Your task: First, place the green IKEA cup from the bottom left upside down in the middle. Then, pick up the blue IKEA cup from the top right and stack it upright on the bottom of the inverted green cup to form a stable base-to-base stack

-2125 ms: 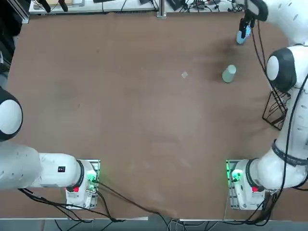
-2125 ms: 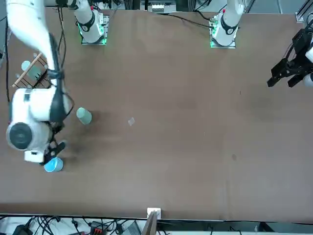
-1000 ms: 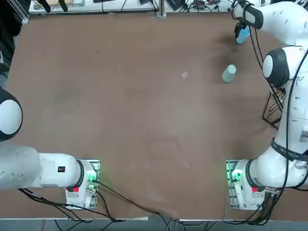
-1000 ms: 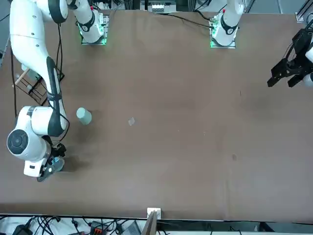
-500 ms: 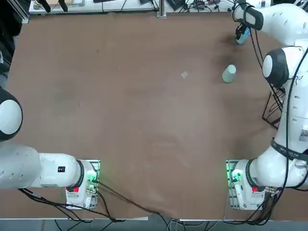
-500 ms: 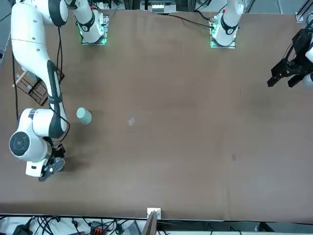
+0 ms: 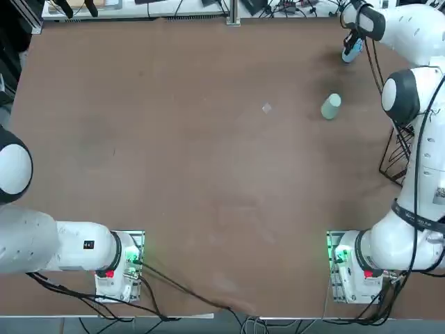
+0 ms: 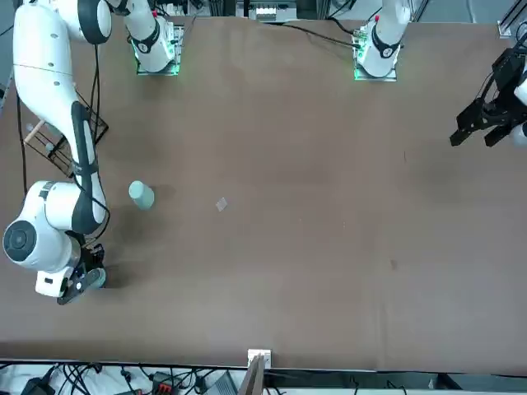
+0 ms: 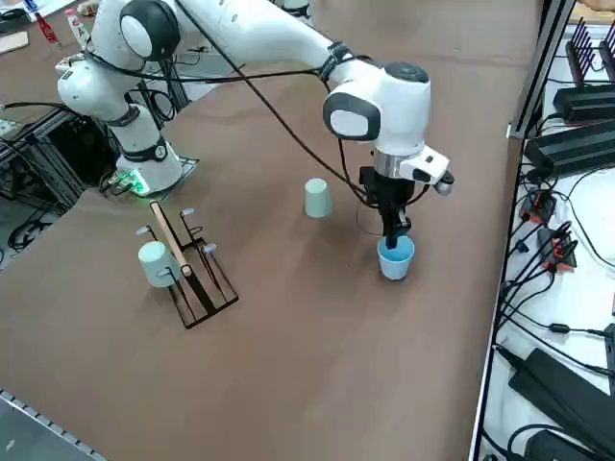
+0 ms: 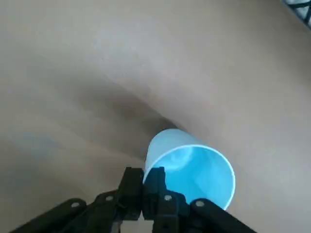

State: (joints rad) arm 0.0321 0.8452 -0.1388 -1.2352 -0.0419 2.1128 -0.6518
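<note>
Light sky-blue tapered plastic cup: the closed fingers of the right gripper pinch its wall at the rim, one fingertip inside. Its mouth faces up; whether its base touches the brown tabletop I cannot tell. Two seconds ago the front view showed its open mouth beyond the gripper; now the gripper mostly covers it. Near it, the pale sage-green tapered plastic cup hasn't moved

The blue cup looks like smooth plastic. The tabletop looks smooth and faintly glossy. The rack has 1 wooden bar.
</note>
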